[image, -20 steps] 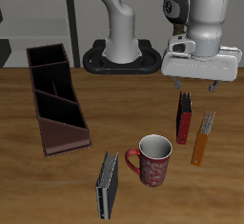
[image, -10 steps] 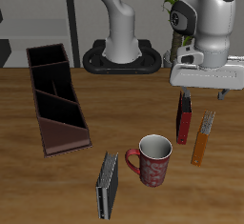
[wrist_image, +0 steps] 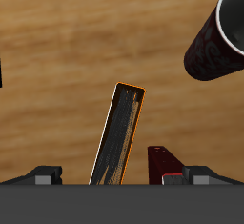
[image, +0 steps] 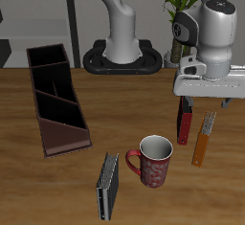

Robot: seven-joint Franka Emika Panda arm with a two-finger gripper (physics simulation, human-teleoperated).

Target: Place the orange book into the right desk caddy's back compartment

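Observation:
The orange book [image: 202,139] stands thin and upright on the table beside the thicker dark-red book [image: 185,120]. My gripper [image: 205,101] is open and empty, hovering just above both books. In the wrist view the orange book [wrist_image: 119,137] lies between my spread fingertips [wrist_image: 43,174], with the dark-red book [wrist_image: 164,161] beside it. The desk caddy [image: 42,100] on the left lies across the table, its sloped low end toward the front edge. Its back compartment [image: 44,50] is the far end section.
A dark-red patterned mug [image: 151,161] stands near the front, close to the books, and shows in the wrist view [wrist_image: 217,37]. A grey-black book [image: 108,186] stands at the front edge. The robot base [image: 121,56] is at the back.
My gripper has moved sideways away from the caddy and lower, and now hangs over the orange and dark-red books. Nothing on the table has moved.

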